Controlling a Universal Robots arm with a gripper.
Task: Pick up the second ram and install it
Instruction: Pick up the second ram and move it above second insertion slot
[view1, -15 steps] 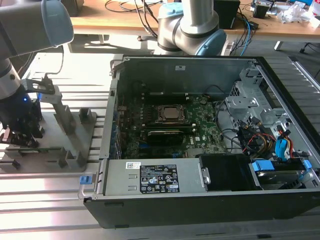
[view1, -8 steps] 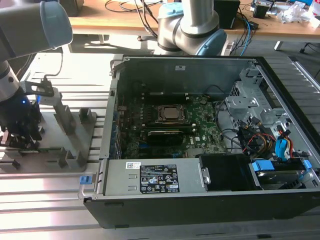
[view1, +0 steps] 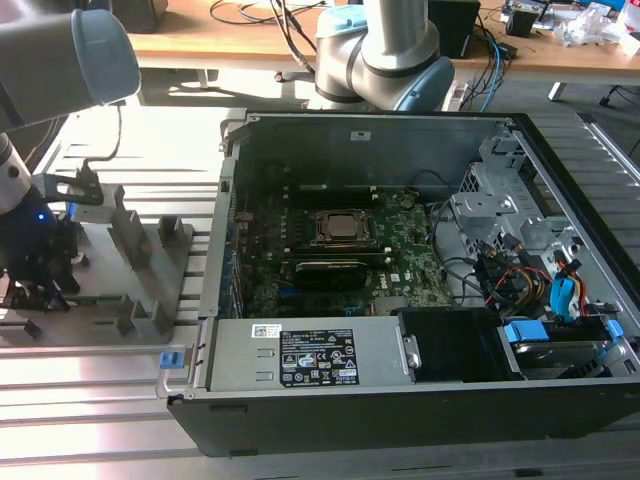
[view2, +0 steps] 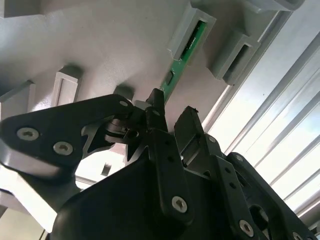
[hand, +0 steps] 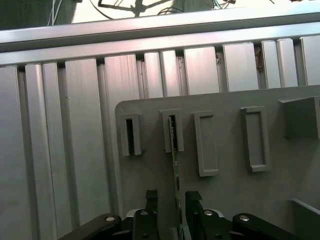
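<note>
We open on the big open computer case (view1: 400, 400) on the exterior view's right, its green motherboard (view1: 400, 250) bare inside. On that view's left the arm (view1: 60, 55) reaches down over the grey holder plate (hand: 240, 200), which lies on the slatted aluminium table (hand: 85, 150).

Now to the wrist cameras, and there is the second ram (hand: 175, 170). It sits right between the jaws of the gripper (hand: 172, 197). The jaws stand a little apart, one finger on each side of the stick, and in the first wrist view we see a slim gap on both sides, so nothing is clamped.

The far end of the stick is sunk in a slotted holder block (hand: 164, 130). The near end runs in behind the dark fingers (view2: 157, 117), so we cannot make out where it stops. We see the stick nearly edge-on, so its chips barely show.

It stands on its thin edge. Its long axis runs along the plate, straight from the slotted block toward the gripper.
</note>
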